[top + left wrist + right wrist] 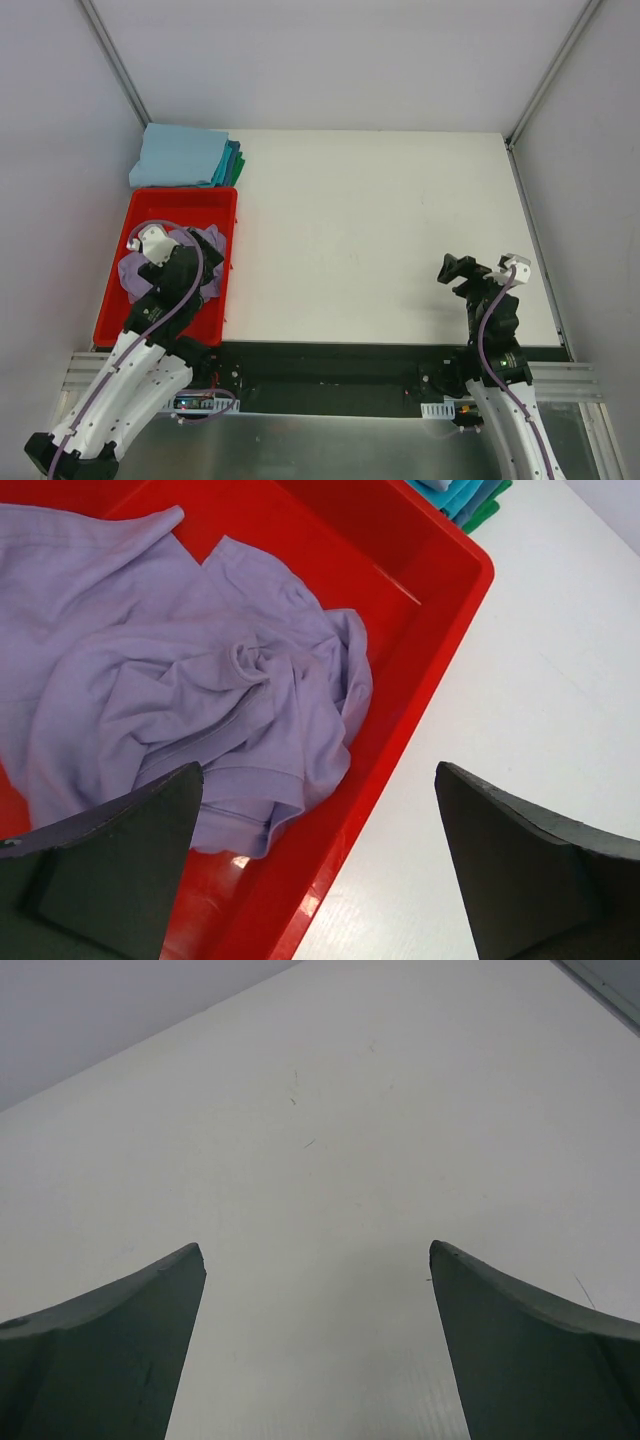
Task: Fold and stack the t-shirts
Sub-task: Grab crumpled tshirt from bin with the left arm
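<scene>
A crumpled lavender-purple t-shirt (200, 680) lies in the red plastic bin (400, 660); it also shows in the top view (212, 245). A stack of folded t-shirts (185, 157), light blue on top with teal and green edges, sits behind the bin, and its corner shows in the left wrist view (465, 495). My left gripper (165, 285) is open and empty, above the purple t-shirt in the bin. My right gripper (452, 270) is open and empty over the bare white table (320, 1250).
The red bin (108, 325) stands at the table's left edge. The white table (380, 230) stretches between the arms. Grey walls and metal frame posts (110, 55) enclose the space.
</scene>
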